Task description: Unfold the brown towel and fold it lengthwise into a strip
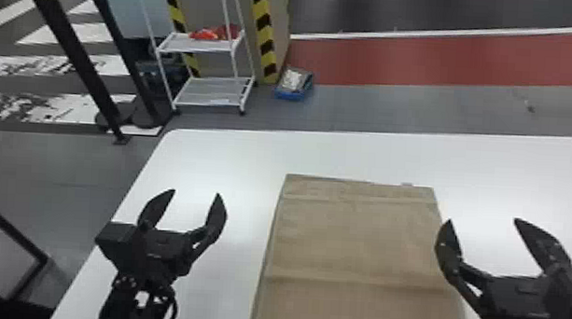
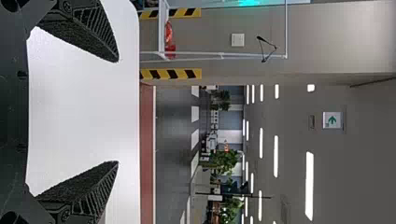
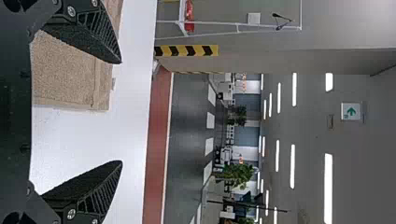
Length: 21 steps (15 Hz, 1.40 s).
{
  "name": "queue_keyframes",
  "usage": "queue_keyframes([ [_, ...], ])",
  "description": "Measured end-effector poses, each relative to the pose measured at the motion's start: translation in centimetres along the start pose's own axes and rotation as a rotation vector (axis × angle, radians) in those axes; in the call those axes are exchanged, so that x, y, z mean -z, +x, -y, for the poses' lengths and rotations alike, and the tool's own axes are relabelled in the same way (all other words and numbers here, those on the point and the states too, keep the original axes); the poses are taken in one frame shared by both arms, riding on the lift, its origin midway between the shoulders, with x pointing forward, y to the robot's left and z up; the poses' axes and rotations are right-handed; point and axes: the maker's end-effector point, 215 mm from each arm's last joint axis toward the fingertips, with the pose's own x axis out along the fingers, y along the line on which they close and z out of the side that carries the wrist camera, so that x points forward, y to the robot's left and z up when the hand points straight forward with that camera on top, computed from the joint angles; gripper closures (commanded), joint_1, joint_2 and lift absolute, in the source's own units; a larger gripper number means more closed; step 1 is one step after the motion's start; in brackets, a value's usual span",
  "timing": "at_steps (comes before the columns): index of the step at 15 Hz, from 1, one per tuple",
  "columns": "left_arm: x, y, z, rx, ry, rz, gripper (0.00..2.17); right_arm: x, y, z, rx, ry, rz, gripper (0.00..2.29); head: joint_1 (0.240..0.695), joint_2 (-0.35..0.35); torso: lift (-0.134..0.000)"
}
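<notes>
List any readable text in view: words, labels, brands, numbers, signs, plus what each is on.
No words or numbers readable.
Green-and-white sign up by the ceiling: arrow symbol, any lettering too small.
Small tag at the brown towel's far edge: too small to read.

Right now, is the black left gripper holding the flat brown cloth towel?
No, the left gripper stands open and empty over the white tabletop, left of the towel.
</notes>
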Motion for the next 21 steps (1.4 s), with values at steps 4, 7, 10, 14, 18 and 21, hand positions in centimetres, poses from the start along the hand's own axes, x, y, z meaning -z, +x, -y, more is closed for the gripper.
queue_keyframes([
  [4, 0.0, 0.1, 0.3, 0.005, -0.002, 0.0, 0.1, 0.5, 0.5, 0.5, 0.008, 0.001, -0.008, 0.12, 0.695, 0.205, -0.125],
  [7, 0.1, 0.2, 0.3, 0.006, -0.002, -0.001, 0.1, 2.1, 2.9, 2.2, 0.024, 0.002, -0.02, 0.12, 0.695, 0.183, -0.125],
  [10, 0.1, 0.2, 0.3, 0.006, 0.0, -0.002, 0.1, 2.6, 5.8, 2.8, 0.001, 0.025, -0.003, 0.12, 0.695, 0.172, -0.125],
  [14, 0.1, 0.1, 0.0, 0.002, 0.003, -0.003, 0.1, 2.5, 9.4, 2.8, -0.072, 0.092, 0.001, 0.13, 0.695, 0.173, -0.125],
  [18, 0.4, 0.1, -0.1, -0.001, 0.003, -0.01, 0.1, 4.7, 12.7, 1.4, -0.161, 0.164, -0.079, 0.15, 0.695, 0.184, -0.125],
  [21, 0.6, -0.1, -0.1, -0.001, 0.005, -0.014, 0.1, 6.9, 13.4, -0.9, -0.237, 0.218, -0.187, 0.19, 0.695, 0.205, -0.125],
])
